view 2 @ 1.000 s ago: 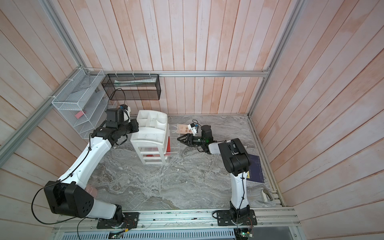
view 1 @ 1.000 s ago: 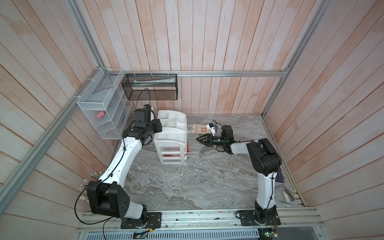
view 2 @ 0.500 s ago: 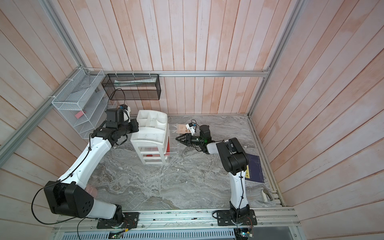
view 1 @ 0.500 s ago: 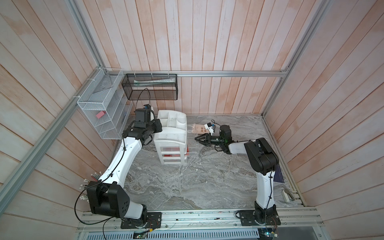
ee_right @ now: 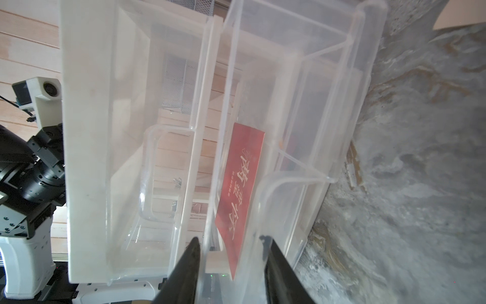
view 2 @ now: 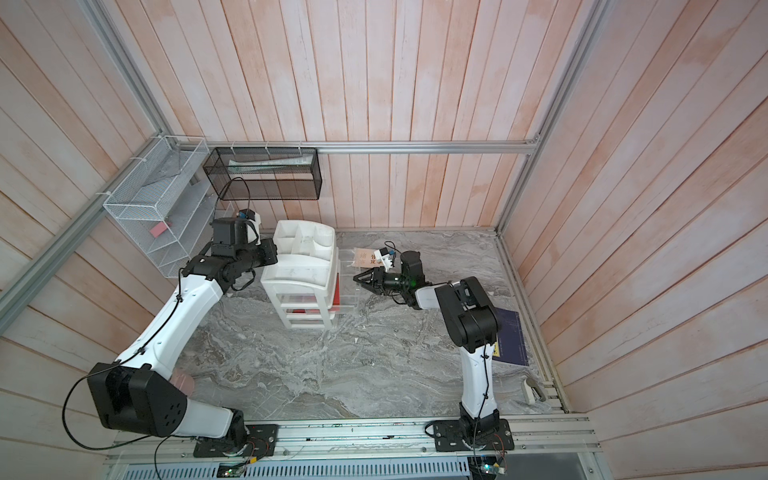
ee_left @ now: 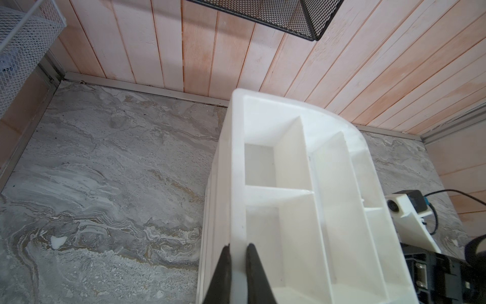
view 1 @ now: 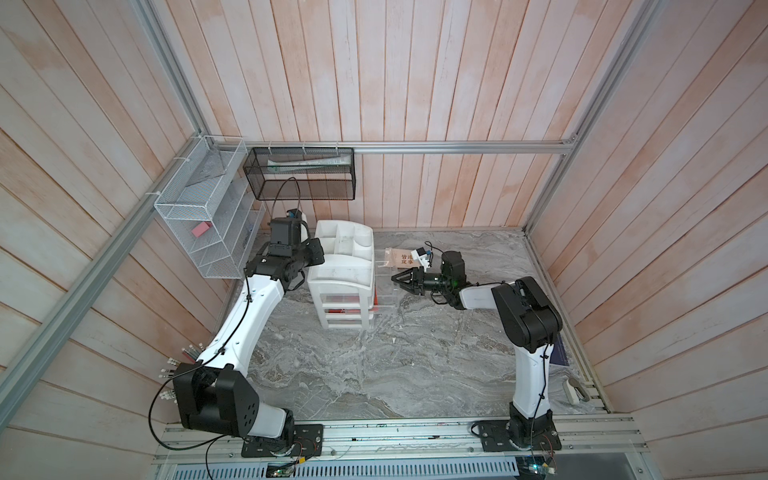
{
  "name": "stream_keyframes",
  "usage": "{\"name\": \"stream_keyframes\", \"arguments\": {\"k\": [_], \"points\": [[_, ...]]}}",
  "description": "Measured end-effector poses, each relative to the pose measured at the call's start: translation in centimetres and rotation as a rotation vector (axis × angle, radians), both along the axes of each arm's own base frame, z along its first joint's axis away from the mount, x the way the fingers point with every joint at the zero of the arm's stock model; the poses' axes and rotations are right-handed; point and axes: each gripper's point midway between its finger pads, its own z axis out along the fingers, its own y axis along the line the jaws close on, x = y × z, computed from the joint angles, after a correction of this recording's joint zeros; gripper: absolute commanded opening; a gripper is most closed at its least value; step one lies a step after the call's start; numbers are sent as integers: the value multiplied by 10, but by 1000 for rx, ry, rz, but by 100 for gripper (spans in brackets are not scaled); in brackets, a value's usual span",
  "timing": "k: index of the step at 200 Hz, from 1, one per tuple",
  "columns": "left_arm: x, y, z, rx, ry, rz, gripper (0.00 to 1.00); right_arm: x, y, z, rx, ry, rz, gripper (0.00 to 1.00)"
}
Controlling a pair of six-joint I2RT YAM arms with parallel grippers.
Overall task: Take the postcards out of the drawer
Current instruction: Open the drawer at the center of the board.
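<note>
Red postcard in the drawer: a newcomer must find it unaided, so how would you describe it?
Start at the white plastic drawer unit near the wooden back wall. Its clear plastic drawer is pulled out, and the red card with white Chinese characters sits inside; the pale beige card lies outside it.

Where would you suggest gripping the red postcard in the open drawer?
Probably pinch the red postcard by the edge nearest the right gripper, coming from the pulled-out end of the drawer; it lies flat there, and only its upper face looks free.
</note>
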Motion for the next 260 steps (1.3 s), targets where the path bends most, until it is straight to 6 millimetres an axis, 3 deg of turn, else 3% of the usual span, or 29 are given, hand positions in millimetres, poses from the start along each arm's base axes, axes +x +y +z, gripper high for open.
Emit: {"name": "stream_keyframes", "arguments": {"k": [260], "points": [[0,0,0,11,-9,-3,0,3,-44,6,-68,-17,-55,40]]}}
